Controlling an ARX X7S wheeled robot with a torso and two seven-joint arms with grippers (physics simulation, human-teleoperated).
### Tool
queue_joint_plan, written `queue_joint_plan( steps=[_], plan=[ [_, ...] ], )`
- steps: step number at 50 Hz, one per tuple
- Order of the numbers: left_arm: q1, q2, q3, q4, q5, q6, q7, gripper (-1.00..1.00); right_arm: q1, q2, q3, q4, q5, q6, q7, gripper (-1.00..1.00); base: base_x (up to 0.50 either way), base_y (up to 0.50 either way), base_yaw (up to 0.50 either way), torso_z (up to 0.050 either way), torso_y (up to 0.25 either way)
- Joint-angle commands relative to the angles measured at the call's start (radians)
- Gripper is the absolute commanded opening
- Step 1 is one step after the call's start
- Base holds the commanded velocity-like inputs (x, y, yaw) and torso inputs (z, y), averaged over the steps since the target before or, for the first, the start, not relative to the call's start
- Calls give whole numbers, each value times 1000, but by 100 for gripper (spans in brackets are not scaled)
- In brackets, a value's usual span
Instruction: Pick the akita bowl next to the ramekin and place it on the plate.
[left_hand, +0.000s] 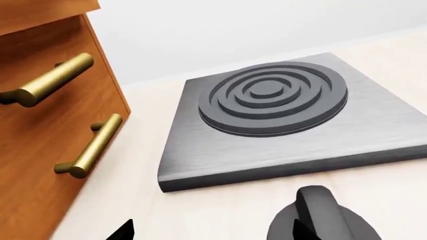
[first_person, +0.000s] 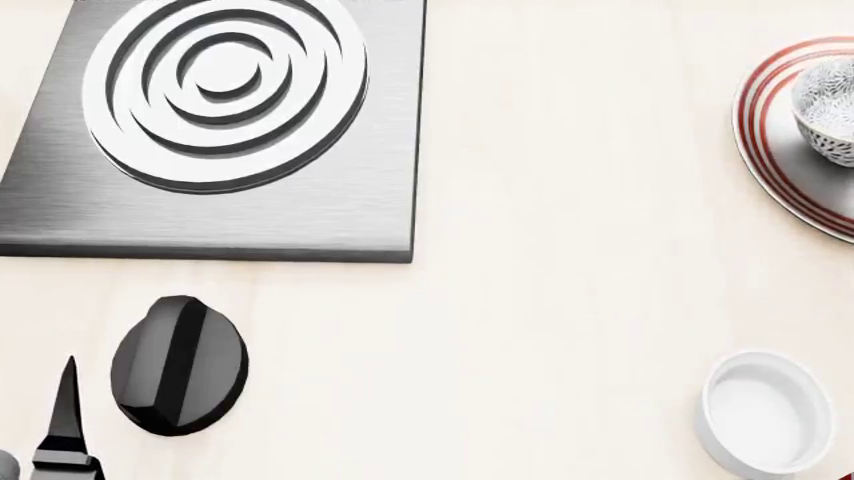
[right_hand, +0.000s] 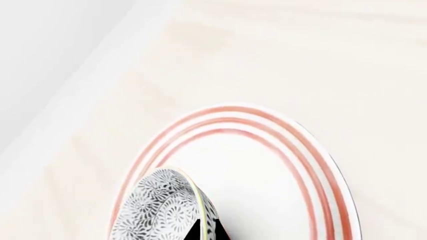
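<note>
The akita bowl (right_hand: 157, 210), white with grey floral speckle, hangs tilted over the plate (right_hand: 267, 125), which is white with red rings. My right gripper (right_hand: 202, 231) is shut on the bowl's rim, one dark fingertip inside and one outside. In the head view the bowl (first_person: 830, 110) is over the plate (first_person: 771, 130) at the right edge, and the right gripper is out of frame. The plain white ramekin (first_person: 763, 412) stands alone on the counter nearer to me. My left gripper (left_hand: 210, 232) is open with nothing in it, by the black knob; one of its fingers (first_person: 63, 415) shows low on the left.
A grey burner slab with raised rings (first_person: 220, 130) (left_hand: 280, 115) lies at the far left. A black oval knob (first_person: 178, 365) (left_hand: 320, 215) sits in front of it. A wooden drawer unit with brass handles (left_hand: 47, 125) stands beside the left arm. A pale wall backs the counter.
</note>
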Motion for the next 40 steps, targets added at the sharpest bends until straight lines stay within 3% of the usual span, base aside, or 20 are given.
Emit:
queue_joint_plan(
  steps=[1,39,40],
  plan=[
    [-3,-2,0,1,-2,-2,-2,100,1,-6,37,0,-42,-1,-12,-100,0,0,0,0,0],
    [-1,-6,4,-6,-2,6,-4,100,-37,-11,257,1,-269,35,-22,-100,0,0,0,0,0],
    [-1,-6,4,-5,-2,5,-5,100,-36,-11,262,1,-276,37,-22,100,0,0,0,0,0]
  ],
)
